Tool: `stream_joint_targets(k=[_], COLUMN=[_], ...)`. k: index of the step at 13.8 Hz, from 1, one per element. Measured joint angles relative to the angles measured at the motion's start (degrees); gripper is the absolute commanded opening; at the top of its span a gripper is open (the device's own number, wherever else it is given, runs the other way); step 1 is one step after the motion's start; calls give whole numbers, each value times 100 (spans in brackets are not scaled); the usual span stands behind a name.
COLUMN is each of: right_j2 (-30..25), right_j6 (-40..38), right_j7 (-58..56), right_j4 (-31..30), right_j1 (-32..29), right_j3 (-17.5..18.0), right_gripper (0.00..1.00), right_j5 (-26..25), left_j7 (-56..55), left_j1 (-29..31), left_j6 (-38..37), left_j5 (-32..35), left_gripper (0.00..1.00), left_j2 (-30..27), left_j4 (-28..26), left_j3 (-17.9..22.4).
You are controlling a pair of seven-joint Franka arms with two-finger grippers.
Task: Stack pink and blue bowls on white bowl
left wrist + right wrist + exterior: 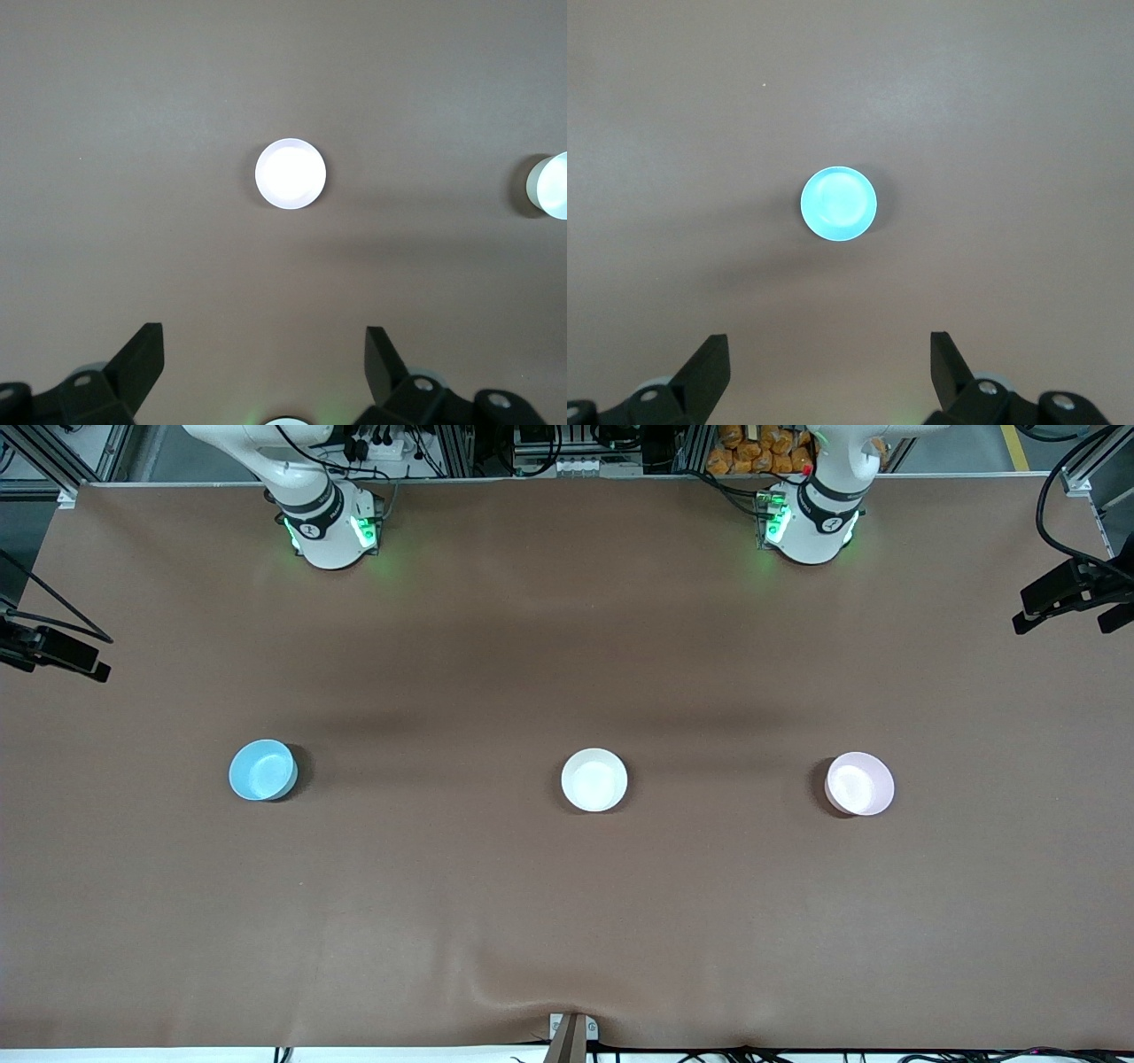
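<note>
While both arms wait high above the brown table point(567, 646), the left gripper point(264, 359) and right gripper point(829, 359) gape wide, empty; a round sky-blue plastic bowl point(262, 770), a matching white bowl point(594, 779) and a pale pink bowl point(859, 783) sit well apart in a row, white between.

Brown desk point(567, 921) cover wrinkled at the camera-side edge; orange packets point(762, 450) and cables point(390, 447) crowd the rack above it.

Front view: both arms cut off at the upper edge, grippers out of frame | left wrist view: white bowl point(551, 185) cut by the frame edge at mid-height; left gripper point(264, 354) bodies cropped at the lower edge | right wrist view: right gripper point(829, 354) likewise cropped at the lower edge
</note>
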Motion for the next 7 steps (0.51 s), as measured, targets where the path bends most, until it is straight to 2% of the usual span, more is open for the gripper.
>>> stream_joint_targets(k=[7], right_j2=[-45], right_j6=[146], right_j7=[0], right_j4=[-12], right_j1=[1], right_j3=[26], right_gripper=[100], right_j5=[0], left_j7=[0], left_j1=[0], left_j6=[0], left_j5=[0], left_gripper=[100], left_j2=[113], left_j4=[-9], left_j3=[0])
